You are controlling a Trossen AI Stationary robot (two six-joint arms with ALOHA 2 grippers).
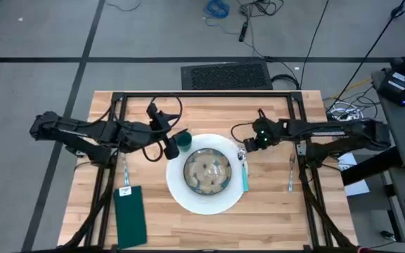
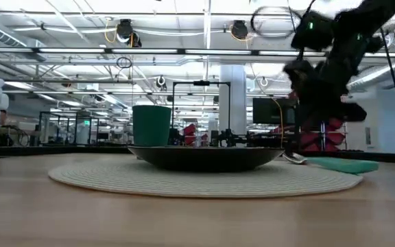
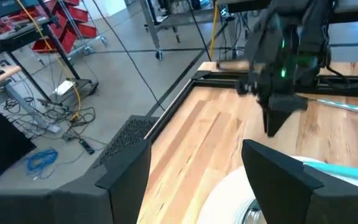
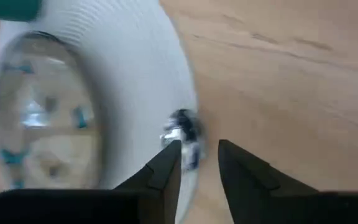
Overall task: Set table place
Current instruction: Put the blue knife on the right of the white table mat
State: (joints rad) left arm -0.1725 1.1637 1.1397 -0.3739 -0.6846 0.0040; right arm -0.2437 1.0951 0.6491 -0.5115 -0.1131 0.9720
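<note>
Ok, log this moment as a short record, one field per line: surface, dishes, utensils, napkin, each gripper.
surface: wooden table
dishes: white placemat at centre, patterned bowl on it, green cup at its far-left edge
utensils: teal-handled utensil on placemat's right edge; one utensil farther right
napkin: green napkin, left of placemat
left gripper: open, beside cup
right gripper: open, over teal-handled utensil's metal end

On the light butcher-block wood table [image 1: 273,218], a round white ribbed placemat [image 1: 181,197] lies at the centre with a patterned bowl [image 1: 207,171] on it, a dark green cup [image 1: 183,140] at its far left edge, a teal-handled utensil [image 1: 245,174] along its right edge, a metal fork [image 1: 291,173] farther right, and a dark green folded napkin [image 1: 131,216] to the near left.
</note>
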